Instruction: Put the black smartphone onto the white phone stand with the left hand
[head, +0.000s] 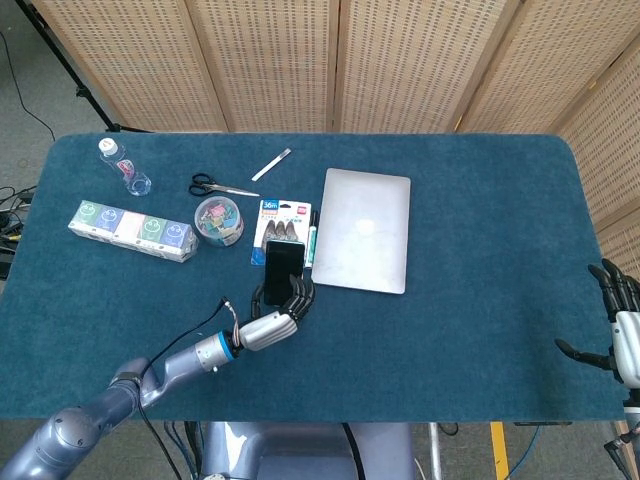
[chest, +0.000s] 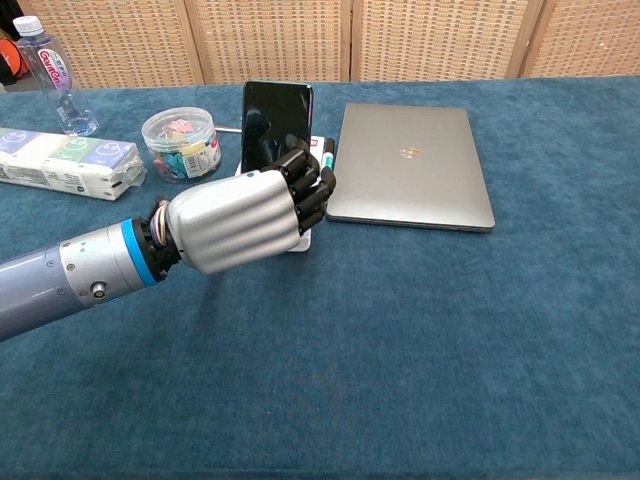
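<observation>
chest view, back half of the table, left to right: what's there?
water bottle → pack of tissues → tub of clips → black smartphone, held upright by the left hand → marker → laptop.

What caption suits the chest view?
Left robot hand holds black phone upright at white stand, beside closed laptop.

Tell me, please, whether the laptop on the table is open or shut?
Shut. The silver laptop lies flat with its lid down, logo facing up, in both views; no screen or keyboard shows.
</observation>
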